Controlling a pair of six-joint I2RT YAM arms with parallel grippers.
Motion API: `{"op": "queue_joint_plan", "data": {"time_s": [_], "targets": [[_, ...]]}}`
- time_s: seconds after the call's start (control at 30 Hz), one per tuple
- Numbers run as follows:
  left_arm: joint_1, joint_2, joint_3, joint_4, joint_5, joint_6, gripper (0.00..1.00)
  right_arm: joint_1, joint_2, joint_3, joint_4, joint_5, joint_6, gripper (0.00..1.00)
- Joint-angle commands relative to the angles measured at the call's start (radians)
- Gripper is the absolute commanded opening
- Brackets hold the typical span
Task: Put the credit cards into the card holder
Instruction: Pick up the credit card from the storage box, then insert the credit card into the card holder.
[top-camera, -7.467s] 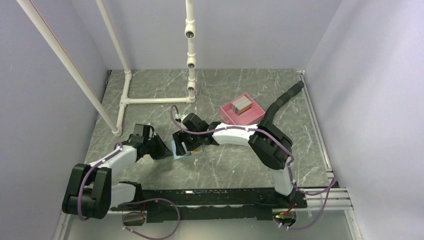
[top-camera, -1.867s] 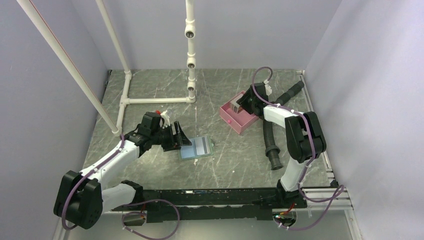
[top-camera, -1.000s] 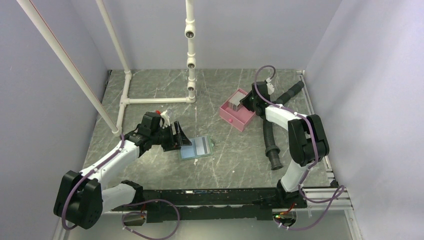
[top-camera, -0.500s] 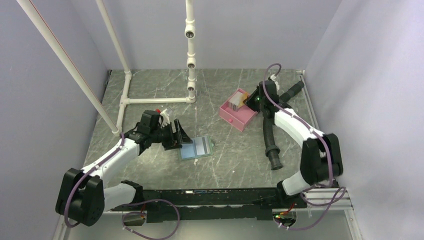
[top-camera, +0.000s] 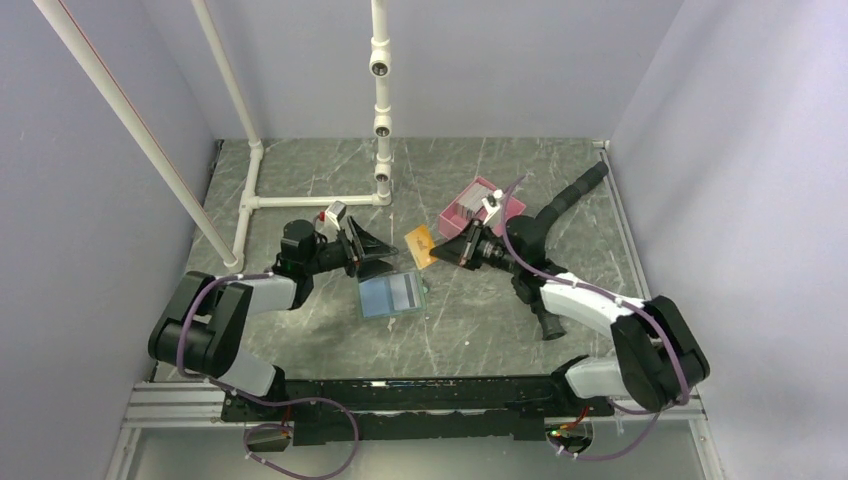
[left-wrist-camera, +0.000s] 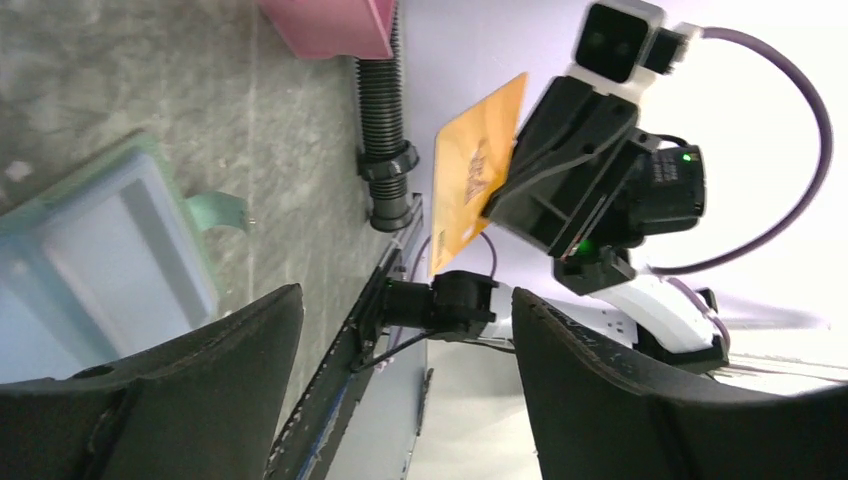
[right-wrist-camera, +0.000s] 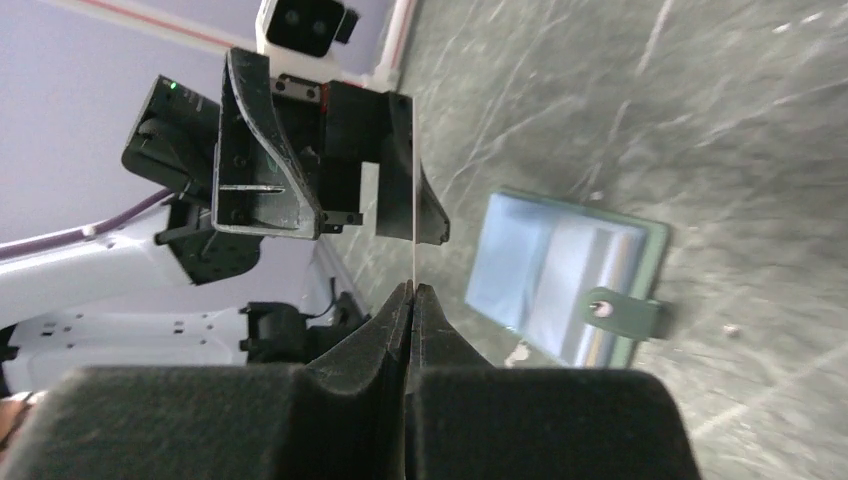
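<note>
Credit card, tan-orange (top-camera: 420, 246): up in the air, off the table, pinched at one end by the right gripper (top-camera: 441, 252), whose jaws are closed on it. It hangs just past the far edge of the card holder (top-camera: 392, 295), which lies open and flat on the table with its light blue inside up. The left gripper (top-camera: 378, 252) faces the card from the other side, jaws wide apart and holding nothing. The remaining cards (top-camera: 467, 212) stand in the pink tray (top-camera: 497, 198).

Risks, as judgement:
- This looks like a handover. If the right jaws let go before the left ones bite, the card drops.
- The grip is only on one end, so the card could pivot or slip if bumped.
- The left fingers could hit the card's face rather than straddle it.
- The holder is loose with nothing pinning it, so pushing a card in could slide it.
- The black hose (top-camera: 545, 290) lies near the right arm and may snag.

Hard to tell:
- The right wrist view shows the card only as a thin edge-on line.
- How deep the grip goes is unclear.
- The cards in the tray are too small to count.
- The grey striped panel inside the holder may be a card or a pocket.
</note>
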Motion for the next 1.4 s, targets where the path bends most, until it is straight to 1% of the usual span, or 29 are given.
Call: {"op": "queue_joint_plan", "data": {"time_s": [0.0,0.17,0.23,0.33,0.4,0.43,0.47,0.5,0.53,0.57,0.6,0.63,0.67,0.7,0.73,0.77,0.83,0.9,1.03,1.07,1.23,1.37], "targets": [[-0.030,-0.060,-0.018,0.183,-0.013,-0.070,0.80,0.068,0.060,-0.003,0.305,-0.059,0.140,0.00],[-0.041,-0.204,-0.003,-0.111,-0.103,0.068,0.74,0.123,0.091,-0.007,0.358,-0.018,0.172,0.00],[-0.041,-0.234,-0.001,-0.156,-0.119,0.084,0.69,0.136,0.100,-0.009,0.376,-0.006,0.179,0.00],[-0.041,-0.248,0.001,-0.175,-0.123,0.090,0.58,0.148,0.109,-0.018,0.408,0.015,0.199,0.00],[-0.041,-0.247,-0.004,-0.158,-0.117,0.081,0.48,0.159,0.120,-0.018,0.417,0.024,0.208,0.00],[-0.041,-0.249,-0.007,-0.146,-0.116,0.083,0.40,0.163,0.121,-0.016,0.398,0.030,0.205,0.00],[-0.041,-0.254,-0.007,-0.152,-0.120,0.093,0.27,0.166,0.122,-0.010,0.367,0.036,0.191,0.00],[-0.040,-0.264,-0.004,-0.184,-0.125,0.114,0.21,0.166,0.120,0.001,0.307,0.045,0.163,0.00],[-0.040,-0.273,0.007,-0.251,-0.135,0.153,0.07,0.167,0.114,0.028,0.193,0.075,0.113,0.04],[-0.039,-0.284,0.026,-0.372,-0.149,0.205,0.01,0.168,0.112,0.067,0.036,0.113,0.047,0.20],[-0.035,-0.290,0.059,-0.489,-0.164,0.272,0.00,0.169,0.120,0.111,-0.113,0.140,-0.044,0.31],[-0.032,-0.289,0.091,-0.598,-0.163,0.352,0.00,0.169,0.137,0.146,-0.215,0.152,-0.115,0.42],[-0.027,-0.280,0.131,-0.717,-0.158,0.429,0.00,0.169,0.152,0.172,-0.297,0.163,-0.173,0.51],[-0.024,-0.267,0.167,-0.831,-0.155,0.511,0.00,0.169,0.177,0.198,-0.369,0.149,-0.223,0.53],[-0.021,-0.250,0.196,-0.932,-0.155,0.583,0.00,0.170,0.206,0.220,-0.397,0.115,-0.269,0.54],[-0.019,-0.224,0.221,-1.004,-0.151,0.639,0.00,0.175,0.240,0.247,-0.425,0.072,-0.302,0.52],[-0.013,-0.172,0.241,-1.097,-0.118,0.721,0.00,0.192,0.315,0.291,-0.449,0.015,-0.345,0.42],[-0.012,-0.115,0.245,-1.126,-0.057,0.760,0.00,0.202,0.357,0.310,-0.430,-0.005,-0.354,0.24],[-0.012,-0.045,0.256,-1.141,-0.055,0.764,0.00,0.210,0.432,0.345,-0.423,0.000,-0.372,0.06],[-0.012,-0.034,0.262,-1.150,-0.066,0.769,0.00,0.211,0.446,0.351,-0.422,0.002,-0.378,0.04],[-0.011,0.023,0.267,-1.152,-0.066,0.785,0.00,0.212,0.495,0.356,-0.439,0.068,-0.398,0.00],[-0.008,0.068,0.273,-1.132,-0.056,0.785,0.00,0.210,0.515,0.345,-0.429,0.067,-0.398,0.00]]}}
